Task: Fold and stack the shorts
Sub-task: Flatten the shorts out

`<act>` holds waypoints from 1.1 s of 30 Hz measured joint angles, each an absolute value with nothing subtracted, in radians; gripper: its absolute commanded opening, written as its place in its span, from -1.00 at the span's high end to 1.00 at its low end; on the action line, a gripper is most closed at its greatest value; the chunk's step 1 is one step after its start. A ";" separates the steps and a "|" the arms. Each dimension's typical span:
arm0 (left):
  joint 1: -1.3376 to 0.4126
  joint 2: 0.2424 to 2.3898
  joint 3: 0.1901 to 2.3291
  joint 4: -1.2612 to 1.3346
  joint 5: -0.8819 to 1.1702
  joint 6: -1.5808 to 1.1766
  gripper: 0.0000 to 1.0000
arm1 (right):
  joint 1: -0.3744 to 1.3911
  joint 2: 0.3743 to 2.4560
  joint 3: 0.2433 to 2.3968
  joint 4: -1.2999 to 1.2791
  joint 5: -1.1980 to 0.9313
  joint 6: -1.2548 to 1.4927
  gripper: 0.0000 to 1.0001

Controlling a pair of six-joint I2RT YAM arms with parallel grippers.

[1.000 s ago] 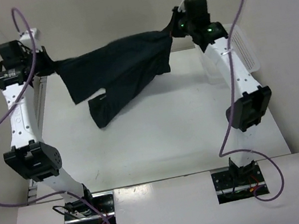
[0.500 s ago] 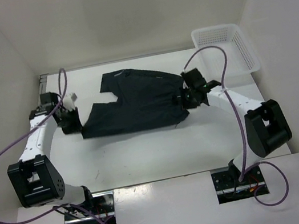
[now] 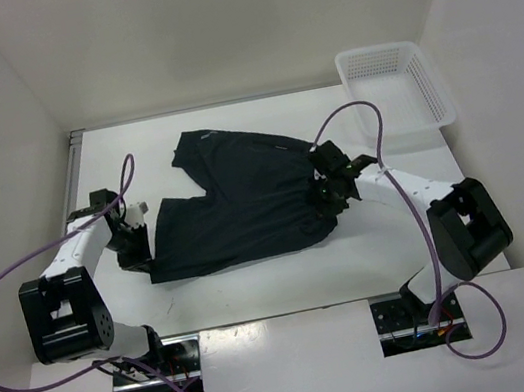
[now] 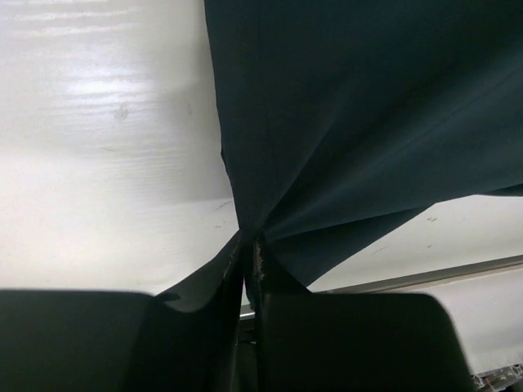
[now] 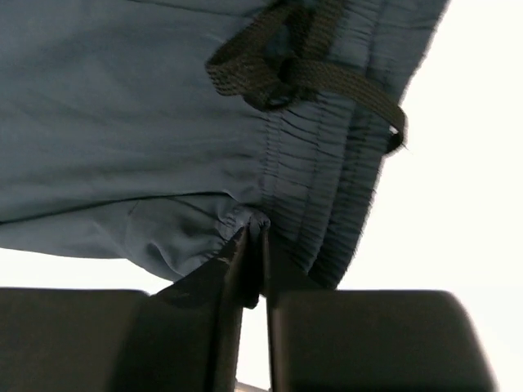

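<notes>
shorts point(image 3: 243, 204): dark; lying spread on the white bench point(image 3: 257, 283);
left jaws: pinching the shorts' left edge;
right jaws: pinching the waistband near the drawstring point(image 5: 306, 69)

Site read as a robotics lab test cell rather than a home or shop. A white table point(image 3: 286, 273) was boxed in by plain white panels point(image 3: 213, 32) on 3 sides. 2 white-and-black arms, the left arm point(image 3: 78, 247) and the right arm point(image 3: 403, 186), were bolted at the near edge on dark base plates point(image 3: 190, 349). Purple cables point(image 3: 375, 120) looped loose above them. The only props were dark shorts point(image 3: 242, 199) and a white mesh basket point(image 3: 394, 81).
</notes>
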State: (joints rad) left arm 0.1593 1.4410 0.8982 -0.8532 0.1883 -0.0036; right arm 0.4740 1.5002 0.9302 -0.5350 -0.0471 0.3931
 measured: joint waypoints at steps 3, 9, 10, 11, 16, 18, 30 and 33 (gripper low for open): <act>0.158 1.441 0.899 -0.878 0.174 -0.001 0.33 | 0.474 1.500 0.981 -0.622 -0.028 0.399 0.08; 0.159 1.445 0.970 -0.955 0.130 -0.004 -0.04 | 0.476 1.483 1.127 -0.781 0.061 0.435 -0.50; 0.159 1.451 1.002 -0.950 0.126 -0.004 -0.08 | 0.476 1.473 1.132 -0.793 0.070 0.447 -0.50; 0.159 1.457 1.032 -0.942 0.126 -0.002 -0.08 | 0.476 1.459 1.132 -0.805 0.071 0.461 -0.50; 0.149 1.554 1.163 -0.771 0.123 -0.004 -0.10 | 0.483 1.417 1.050 -0.778 0.022 0.562 -0.50; 0.138 1.615 1.191 -0.698 0.125 -0.004 -0.10 | 0.495 1.417 1.002 -0.760 -0.003 0.601 -0.50; 0.058 1.868 1.211 -0.440 0.152 -0.004 -0.13 | 0.605 1.418 0.845 -0.639 -0.075 0.758 0.53; 0.049 1.896 1.239 -0.411 0.170 -0.004 0.23 | 0.605 1.415 0.825 -0.640 -0.063 0.788 0.71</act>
